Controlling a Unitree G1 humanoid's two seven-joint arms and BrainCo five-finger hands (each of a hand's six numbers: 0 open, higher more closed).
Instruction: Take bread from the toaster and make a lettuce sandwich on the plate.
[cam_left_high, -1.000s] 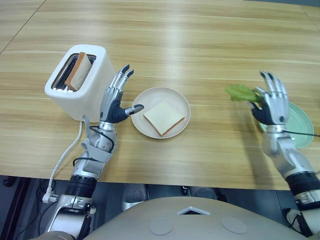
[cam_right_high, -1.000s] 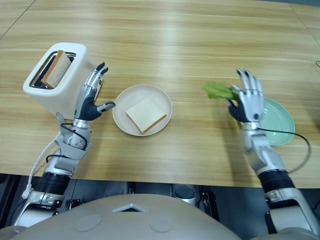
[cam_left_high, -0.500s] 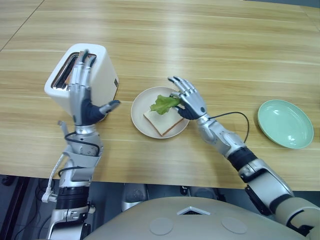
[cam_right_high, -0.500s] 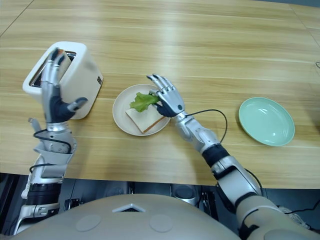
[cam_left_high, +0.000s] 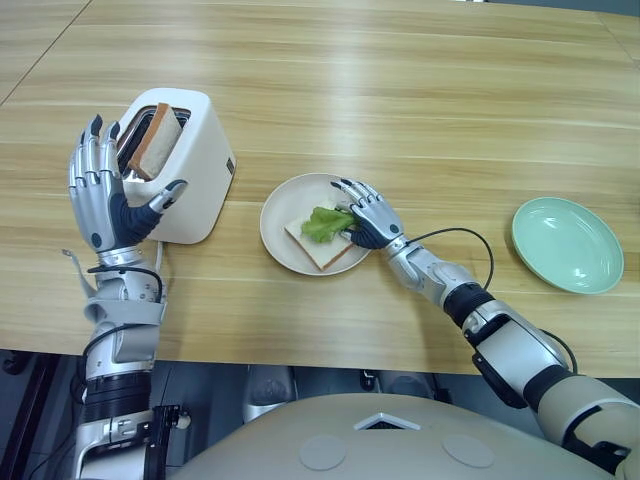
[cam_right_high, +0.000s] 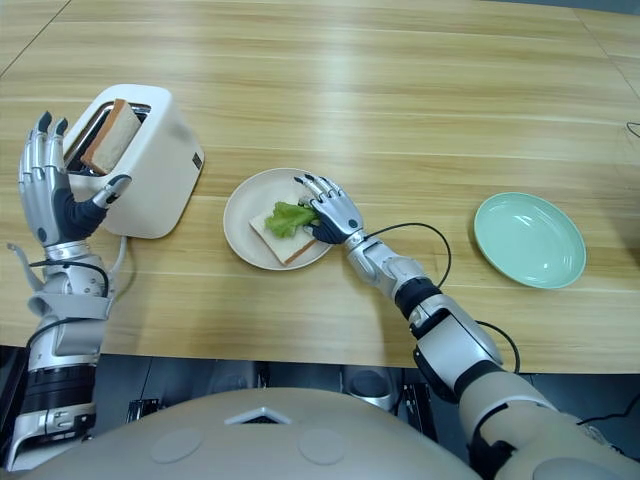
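One bread slice (cam_left_high: 157, 141) in toaster (cam_left_high: 200, 178), another on plate (cam_left_high: 274, 214); right robot hand (cam_left_high: 369, 216) grips one lettuce leaf (cam_left_high: 322, 222), left robot hand (cam_left_high: 100, 196) splayed.

Wooden table (cam_left_high: 400, 80): white toaster (cam_left_high: 195, 190) left, beige plate (cam_left_high: 275, 215) centre, green plate (cam_left_high: 565, 245) right.

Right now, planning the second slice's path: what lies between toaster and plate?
Only bare table between toaster and plate, in both eye views. The right hand holds lettuce over the bread on the plate.
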